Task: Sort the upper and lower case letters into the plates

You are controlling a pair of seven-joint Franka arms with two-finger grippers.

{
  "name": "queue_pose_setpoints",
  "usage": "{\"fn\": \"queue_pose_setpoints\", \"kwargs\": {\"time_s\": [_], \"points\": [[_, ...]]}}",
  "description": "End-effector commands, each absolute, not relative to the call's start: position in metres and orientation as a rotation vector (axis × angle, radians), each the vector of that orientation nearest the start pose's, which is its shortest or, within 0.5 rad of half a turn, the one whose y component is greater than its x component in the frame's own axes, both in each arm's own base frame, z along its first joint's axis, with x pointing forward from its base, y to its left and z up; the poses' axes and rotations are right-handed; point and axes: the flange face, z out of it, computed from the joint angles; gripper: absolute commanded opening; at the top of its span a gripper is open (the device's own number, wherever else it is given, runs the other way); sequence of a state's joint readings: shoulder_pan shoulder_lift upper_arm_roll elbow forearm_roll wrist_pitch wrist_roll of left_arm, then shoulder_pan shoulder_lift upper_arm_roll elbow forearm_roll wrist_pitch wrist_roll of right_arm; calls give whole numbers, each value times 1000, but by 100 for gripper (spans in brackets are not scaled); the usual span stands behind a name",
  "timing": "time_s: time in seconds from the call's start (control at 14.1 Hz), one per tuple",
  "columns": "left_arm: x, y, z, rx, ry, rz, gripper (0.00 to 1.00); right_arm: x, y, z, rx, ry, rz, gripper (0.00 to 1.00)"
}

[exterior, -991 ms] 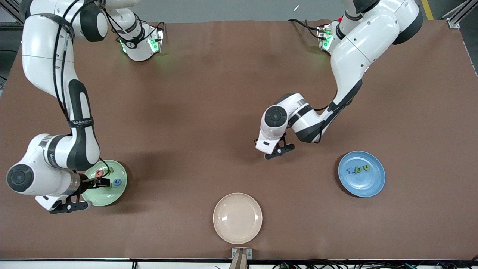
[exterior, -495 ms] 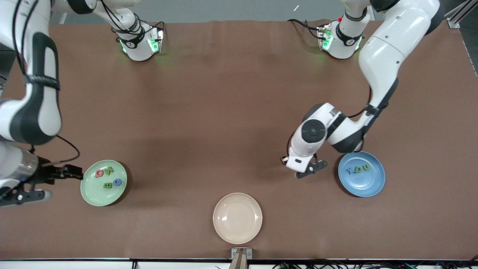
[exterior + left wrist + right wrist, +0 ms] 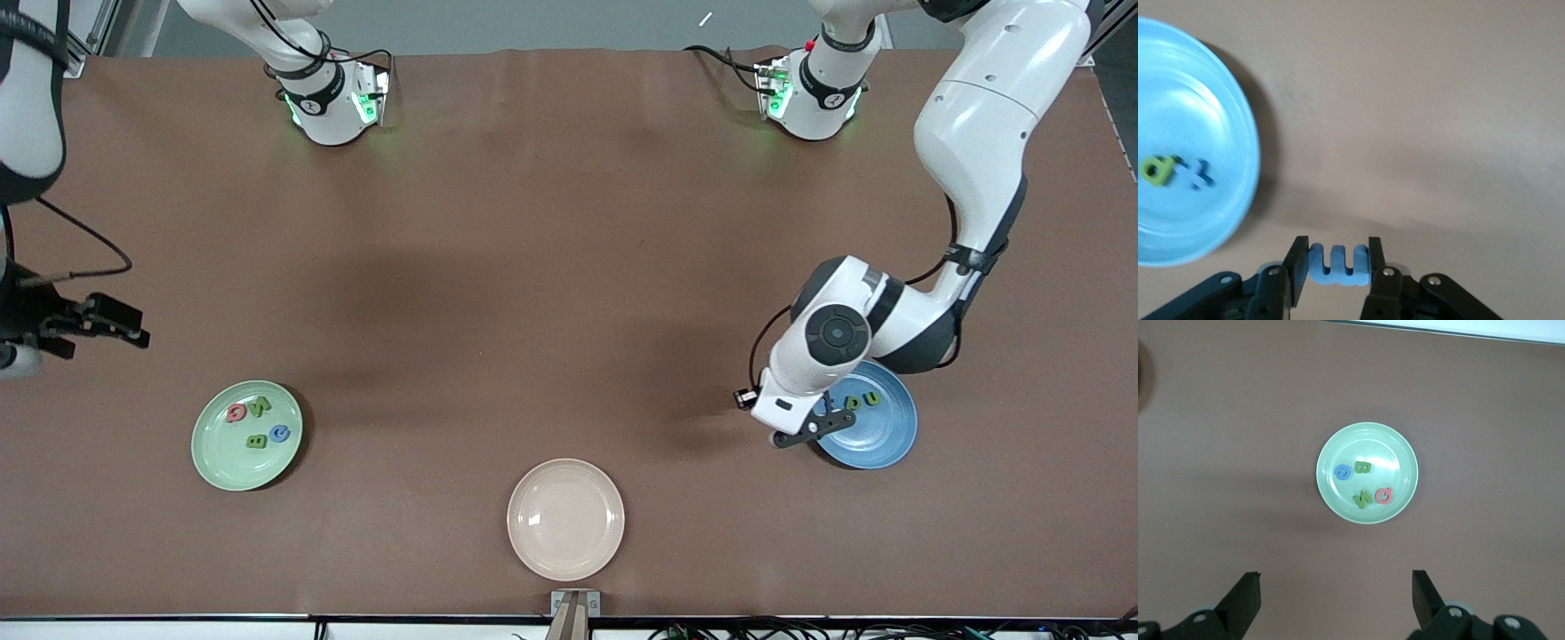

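Observation:
My left gripper (image 3: 811, 428) is shut on a blue toy letter (image 3: 1338, 265) and holds it over bare table beside the blue plate, toward the right arm's end. In the left wrist view the blue plate (image 3: 1185, 100) holds a green letter (image 3: 1157, 169) and a blue letter (image 3: 1195, 173). The mint green plate (image 3: 233, 467) holds a pinkish-red letter (image 3: 236, 412), two green letters (image 3: 260, 408) and a blue letter (image 3: 280, 433). My right gripper (image 3: 1336, 593) is open and empty, high above the table with the mint plate (image 3: 1338, 500) below it.
A cream-beige plate (image 3: 565, 518) lies empty near the table's front edge, midway between the two other plates. The right arm's wrist (image 3: 98, 318) shows at the table's edge at the right arm's end.
The left arm has carried the blue letter from mid-table toward the blue plate. The right arm has lifted off the mint plate and drawn back toward the table's edge.

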State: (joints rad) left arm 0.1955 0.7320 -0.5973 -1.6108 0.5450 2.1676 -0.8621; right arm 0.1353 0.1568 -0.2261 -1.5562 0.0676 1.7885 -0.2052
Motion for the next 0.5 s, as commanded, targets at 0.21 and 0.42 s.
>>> {"fn": "queue_pose_setpoints", "kwargs": {"time_s": [0.21, 0.42], "points": [[664, -141, 257, -3038, -204, 23, 0, 553, -5, 595, -3154, -101, -200, 100], [666, -127, 256, -3040, -163, 34, 0, 552, -7, 607, -3156, -100, -205, 100]]}}
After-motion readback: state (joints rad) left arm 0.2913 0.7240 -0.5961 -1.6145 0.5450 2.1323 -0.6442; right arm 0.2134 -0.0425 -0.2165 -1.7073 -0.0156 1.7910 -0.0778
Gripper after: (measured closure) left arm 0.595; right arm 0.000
